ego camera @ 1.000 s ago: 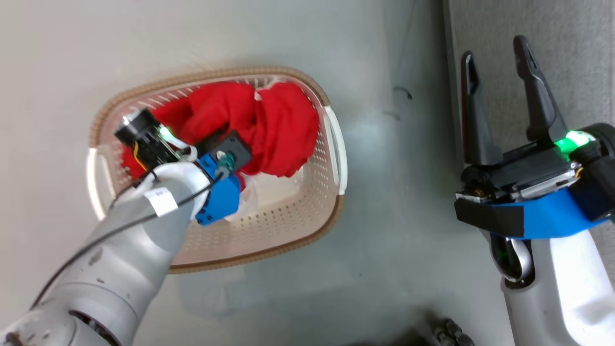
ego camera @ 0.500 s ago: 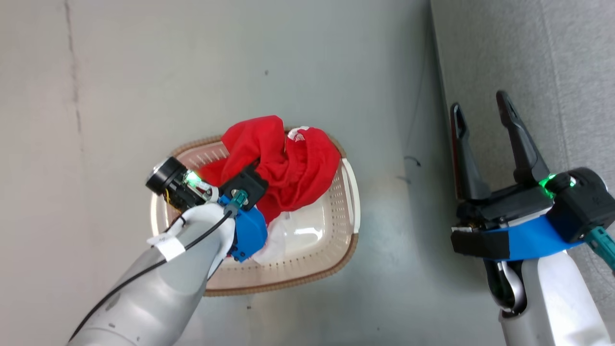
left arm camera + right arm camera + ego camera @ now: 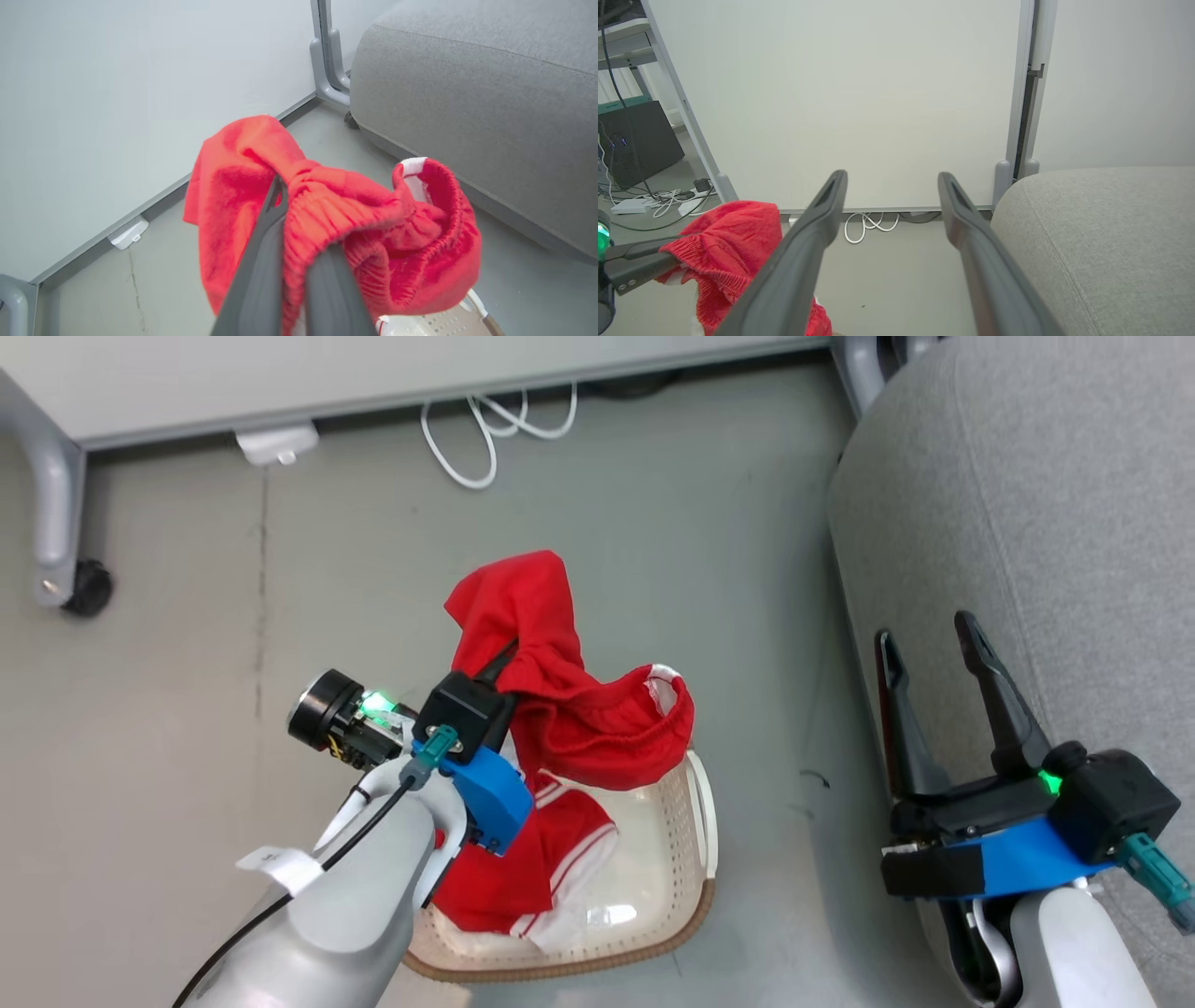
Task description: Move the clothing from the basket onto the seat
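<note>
the left tool (image 3: 504,663) is pinching shut on the plain red garment (image 3: 560,719) at the middle of the head view, gripping a bunched fold beside its ribbed elastic band. the cloth is drooping off both sides of the fingers, so it is looking soft, light and limp. the thick gathered band is probably giving the surest hold, since thin knit could be sliding out. whether its low hem is hanging free of the basket (image 3: 597,966) i cannot tell.

the basket is sitting on the floor at the lower middle, holding the striped garment (image 3: 532,859), which is lying crumpled against its left wall. the seat (image 3: 1027,523) is running down the right side of the frame, well apart from the lifted cloth. the right tool (image 3: 922,627) is standing wide open and empty at the lower right, beside the seat's edge.
</note>
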`<state>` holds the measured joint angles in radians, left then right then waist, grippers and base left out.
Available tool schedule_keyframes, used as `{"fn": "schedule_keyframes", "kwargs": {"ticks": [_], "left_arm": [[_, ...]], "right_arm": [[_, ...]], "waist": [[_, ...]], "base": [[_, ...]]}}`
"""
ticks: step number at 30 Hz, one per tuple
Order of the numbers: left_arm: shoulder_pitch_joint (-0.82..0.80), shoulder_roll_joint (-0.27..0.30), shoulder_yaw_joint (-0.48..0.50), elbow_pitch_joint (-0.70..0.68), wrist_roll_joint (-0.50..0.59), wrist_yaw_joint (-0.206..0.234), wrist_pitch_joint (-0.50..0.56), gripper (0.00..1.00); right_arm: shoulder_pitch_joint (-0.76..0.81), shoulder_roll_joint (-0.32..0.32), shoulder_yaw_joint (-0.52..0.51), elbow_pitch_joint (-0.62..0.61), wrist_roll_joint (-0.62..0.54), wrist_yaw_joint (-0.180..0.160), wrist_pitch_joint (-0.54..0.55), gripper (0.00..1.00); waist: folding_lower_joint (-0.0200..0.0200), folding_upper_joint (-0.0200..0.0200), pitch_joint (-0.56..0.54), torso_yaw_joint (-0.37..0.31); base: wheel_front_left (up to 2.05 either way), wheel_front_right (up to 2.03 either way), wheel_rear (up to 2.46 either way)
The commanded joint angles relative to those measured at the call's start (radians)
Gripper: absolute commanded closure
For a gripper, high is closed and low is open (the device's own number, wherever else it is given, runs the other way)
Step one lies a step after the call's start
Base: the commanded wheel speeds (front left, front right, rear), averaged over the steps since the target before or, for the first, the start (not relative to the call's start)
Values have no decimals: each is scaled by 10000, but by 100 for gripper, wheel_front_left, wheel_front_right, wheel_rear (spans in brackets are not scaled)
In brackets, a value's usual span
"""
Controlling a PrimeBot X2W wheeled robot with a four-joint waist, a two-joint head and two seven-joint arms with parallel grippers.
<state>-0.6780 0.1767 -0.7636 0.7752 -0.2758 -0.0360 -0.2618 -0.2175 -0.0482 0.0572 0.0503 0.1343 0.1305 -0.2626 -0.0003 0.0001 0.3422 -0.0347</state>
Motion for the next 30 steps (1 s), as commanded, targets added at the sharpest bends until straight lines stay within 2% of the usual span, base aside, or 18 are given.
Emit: {"fn": "schedule_keyframes", "kwargs": {"ticks": [1,11,17,21,30], "left_arm": [[203,48,304,-344,-29,46,-47,100],[642,7,1333,-2119,372,-182,-47,100],[608,-171,1896,-2654,42,-528,-47,100],[458,-265,1891,-2519,-344,-765,-47,100],[262,-301,1572,-2386,-968,-898,114,100]], "right_arm": [[236,-37,8,59,77,5,-35,0],[848,-38,99,237,262,5,-35,0],[1145,-37,153,290,357,5,-35,0],[1311,-38,171,316,452,5,-35,0],[1580,-37,113,337,459,5,-35,0]], "waist": [[3,-1,-591,151],[3,-1,-1748,272],[3,-1,-2216,255],[3,-1,-2449,196],[3,-1,-2778,137]], "base": [[0,0,0],[0,0,0],[0,0,0],[0,0,0],[0,0,0]]}}
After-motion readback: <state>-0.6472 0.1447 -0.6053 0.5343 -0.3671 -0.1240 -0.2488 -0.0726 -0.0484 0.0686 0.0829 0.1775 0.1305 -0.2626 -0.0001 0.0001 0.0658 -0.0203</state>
